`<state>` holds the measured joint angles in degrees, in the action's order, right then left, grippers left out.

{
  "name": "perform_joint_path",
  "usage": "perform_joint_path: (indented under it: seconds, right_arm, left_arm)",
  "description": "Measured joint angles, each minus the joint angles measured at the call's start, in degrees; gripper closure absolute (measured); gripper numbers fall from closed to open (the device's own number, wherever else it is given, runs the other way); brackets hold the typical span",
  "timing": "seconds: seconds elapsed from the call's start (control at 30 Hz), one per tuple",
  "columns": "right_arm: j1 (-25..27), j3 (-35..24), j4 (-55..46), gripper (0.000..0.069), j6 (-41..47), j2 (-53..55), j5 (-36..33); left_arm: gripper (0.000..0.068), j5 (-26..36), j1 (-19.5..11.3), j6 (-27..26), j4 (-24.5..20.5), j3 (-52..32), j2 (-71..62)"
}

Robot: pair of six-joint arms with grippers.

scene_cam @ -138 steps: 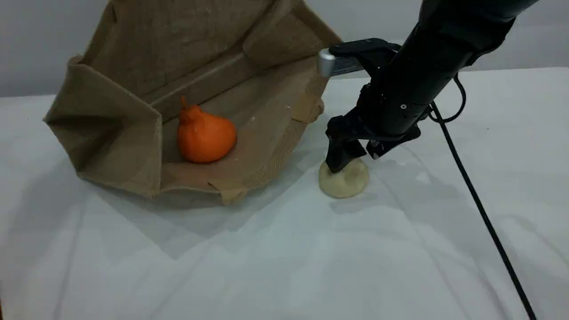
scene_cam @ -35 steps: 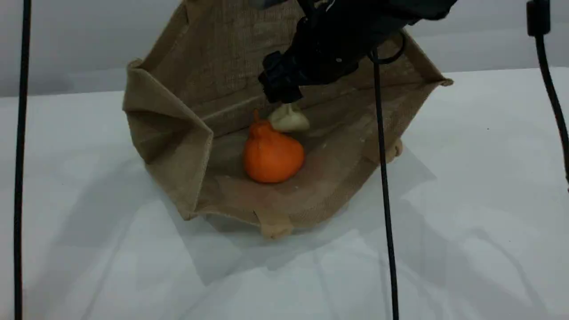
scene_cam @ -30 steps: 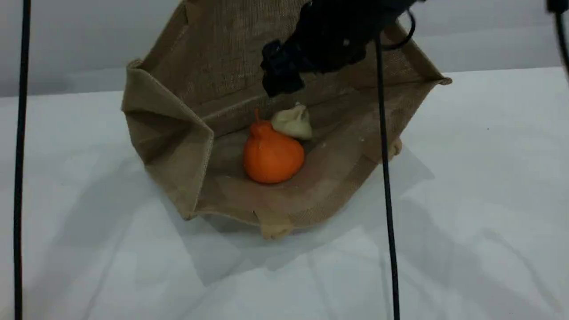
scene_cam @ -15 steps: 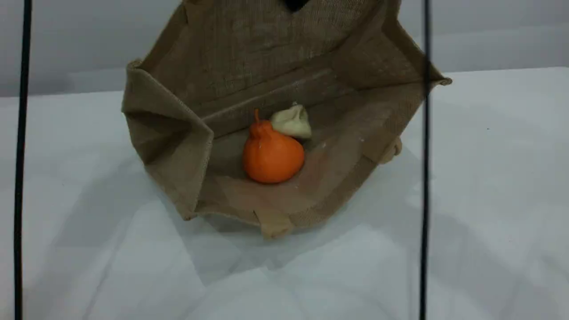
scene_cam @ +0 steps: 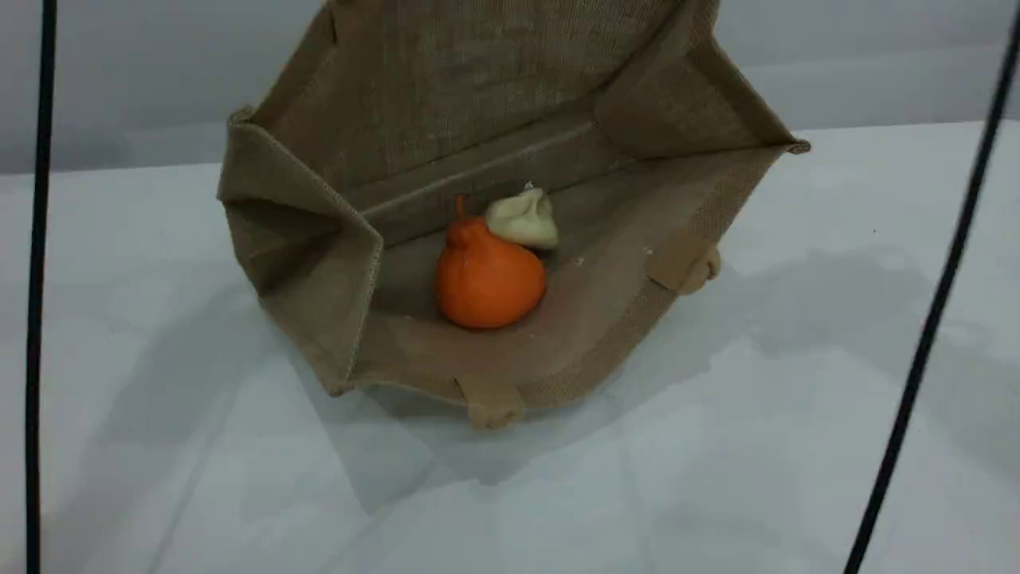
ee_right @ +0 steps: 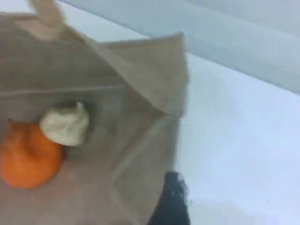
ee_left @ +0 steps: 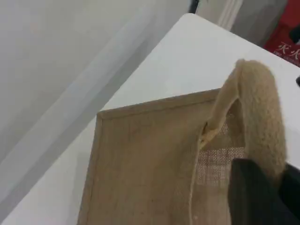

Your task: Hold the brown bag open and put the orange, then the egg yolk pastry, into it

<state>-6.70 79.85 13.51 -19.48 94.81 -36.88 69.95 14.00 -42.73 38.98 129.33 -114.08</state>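
Note:
The brown bag (scene_cam: 335,263) lies on its side with its mouth held wide toward the camera. Inside on the lower wall sits the orange (scene_cam: 486,279), and the egg yolk pastry (scene_cam: 523,219) rests against its far side. In the left wrist view my left gripper (ee_left: 274,187) is shut on the bag's padded beige handle (ee_left: 262,108), holding the upper wall (ee_left: 150,159) up. The right wrist view looks down from the bag's right at the orange (ee_right: 27,159) and the pastry (ee_right: 65,124). One right fingertip (ee_right: 172,201) shows, with nothing between the jaws. Neither gripper appears in the scene view.
A white cloth (scene_cam: 717,462) covers the table around the bag. Two black cables hang through the scene view, one at the far left (scene_cam: 36,279) and one slanting at the right (scene_cam: 932,319). The bag's lower handle ends (scene_cam: 492,408) poke out at its front rim.
The right arm has risen out of the scene view and left the pastry in the bag beside the orange. Its cable has swung to the right. The bag stays held open.

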Motion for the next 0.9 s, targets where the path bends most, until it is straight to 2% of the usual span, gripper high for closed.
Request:
perform_joint_path:
  seconds: [0.07, 0.13, 0.33, 0.47, 0.63, 0.73, 0.9]
  right_arm:
    - [1.0, 0.0, 0.0, 0.0124, 0.0, 0.0, -0.1]
    - [1.2, 0.0, 0.0, 0.0124, 0.0, 0.0, -0.1]
    - [1.2, 0.0, -0.1, 0.0124, -0.1, 0.0, -0.2]
    - [1.2, 0.0, -0.2, 0.0124, -0.1, -1.2, -0.7]
    - [1.2, 0.0, -0.3, 0.0124, -0.1, -5.4, -4.0]
    - [1.2, 0.0, -0.3, 0.0124, 0.5, -9.1, -7.0]
    - [1.2, 0.0, -0.2, 0.0124, 2.9, -16.7, -13.8]
  left_arm:
    - [0.0573, 0.0, 0.0, 0.0, 0.0, 0.0, 0.0]
    - [0.0528, -0.1, 0.0, 0.0, 0.1, 0.0, 0.0]
    - [0.0279, -0.3, 0.0, 0.0, 0.4, 0.0, 0.1]
    - [0.0219, -0.1, -0.1, 3.4, -0.7, 0.0, 0.1]
    - [0.0214, 0.1, -0.1, 11.3, -8.8, 0.0, 2.5]
    - [0.0214, 0.1, -0.1, 17.3, -16.2, 0.0, 5.4]
    - [0.0213, 0.2, -0.2, 30.2, -29.3, 0.0, 11.4]
